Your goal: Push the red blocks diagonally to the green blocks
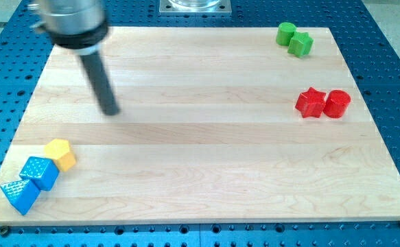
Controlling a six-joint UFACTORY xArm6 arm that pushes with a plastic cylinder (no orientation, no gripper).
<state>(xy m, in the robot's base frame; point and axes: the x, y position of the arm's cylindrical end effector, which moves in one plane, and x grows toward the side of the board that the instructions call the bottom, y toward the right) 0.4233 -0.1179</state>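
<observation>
Camera view has my two red blocks touching near the table's right edge, a red star (pixel 311 103) on the view's left and a red cylinder (pixel 337 103) on the right, so the pair's long axis runs level, left to right. Above them at the top right corner sit a green cylinder (pixel 286 33) and a green star (pixel 300 44), touching, with bare wood between the pairs. My tip (pixel 110 111), a plain rod with no fingers, stands well apart toward the left edge; a yellow block (pixel 60 154), a blue cube (pixel 39 172) and a blue wedge (pixel 19 195) huddle at the bottom left corner.
</observation>
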